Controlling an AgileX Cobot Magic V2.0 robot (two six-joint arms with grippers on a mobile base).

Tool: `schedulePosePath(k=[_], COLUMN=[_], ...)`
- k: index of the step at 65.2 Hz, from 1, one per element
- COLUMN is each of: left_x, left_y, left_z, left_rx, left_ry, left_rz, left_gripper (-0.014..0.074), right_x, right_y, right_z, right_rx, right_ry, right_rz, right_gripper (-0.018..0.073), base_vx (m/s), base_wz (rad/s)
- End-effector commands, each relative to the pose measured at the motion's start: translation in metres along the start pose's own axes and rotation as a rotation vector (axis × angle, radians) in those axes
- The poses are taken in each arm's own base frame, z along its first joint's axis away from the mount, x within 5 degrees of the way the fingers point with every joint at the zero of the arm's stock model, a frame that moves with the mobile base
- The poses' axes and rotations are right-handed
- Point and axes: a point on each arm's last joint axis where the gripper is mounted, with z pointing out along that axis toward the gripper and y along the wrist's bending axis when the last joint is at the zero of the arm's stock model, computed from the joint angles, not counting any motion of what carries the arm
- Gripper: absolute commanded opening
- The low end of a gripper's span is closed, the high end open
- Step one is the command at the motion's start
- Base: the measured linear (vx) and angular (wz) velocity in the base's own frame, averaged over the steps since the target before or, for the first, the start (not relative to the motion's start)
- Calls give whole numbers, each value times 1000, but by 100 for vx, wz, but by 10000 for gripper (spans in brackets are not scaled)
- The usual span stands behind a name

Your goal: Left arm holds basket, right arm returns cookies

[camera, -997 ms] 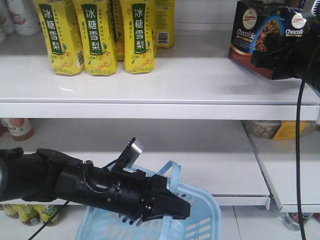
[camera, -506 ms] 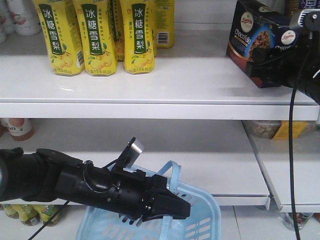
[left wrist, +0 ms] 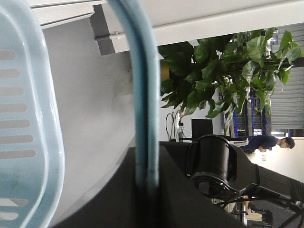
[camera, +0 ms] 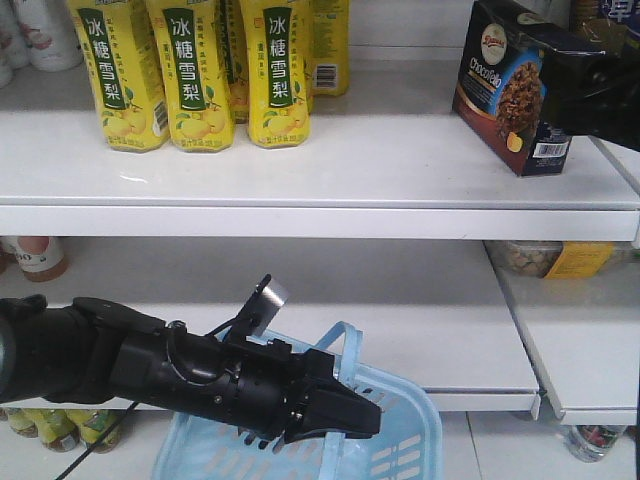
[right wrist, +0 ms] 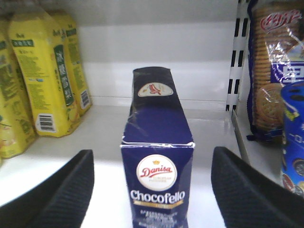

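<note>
Gaping wide, right end effector (right wrist: 152, 190) brackets cookies (right wrist: 159, 156) w/o touching, box upright betw. pads; left end effector (camera: 345, 412) clamped on basket (camera: 400, 440) handle.

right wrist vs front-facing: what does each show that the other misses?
Only right wrist: the right hand open, fingers on either side of the cookies, clear of it; biscuit packs past the shelf divider.

Only front-facing: the left hand shut on the basket handle, the lower shelf, the carton's barcode.

Both: the cookies standing on the upper shelf, with yellow drink cartons to its left.
</note>
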Motion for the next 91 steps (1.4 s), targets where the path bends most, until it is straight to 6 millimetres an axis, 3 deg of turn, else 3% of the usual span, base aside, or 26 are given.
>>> schedulePosePath(k=[1,32,43,58,69,77,91], left_x=[-4,-4,-4,-4,-4,-4,-4], left_y=[-25,-25,-25,-25,-25,-25,-25], left_z=[-8,-8,-8,-8,-8,-8,-8], left_rx=[98,98,98,98,98,98,98], left_ry=[-39,-39,-39,-39,-39,-39,-39], left_rz=[50,50,50,50,50,50,50], left_gripper=[-6,-6,-6,-6,-6,-6,-6], right_x=[-27,-48,-42,-29,-25,-9,55], right_y=[0,3,4,3,4,3,2], right_z=[-25,-129,-163,-194,-223,-239,-239], right_rx=[0,-24,-27,-20,-27,-25,-28], right_ry=[-111,-150,-95,-2,-37,-78,-110], right_rz=[3,-4,-28,-55,-50,-54,-42], right_gripper=[508,508,508,508,508,508,508], base_vx=[0,0,0,0,0,0,0], base_wz=[0,0,0,0,0,0,0])
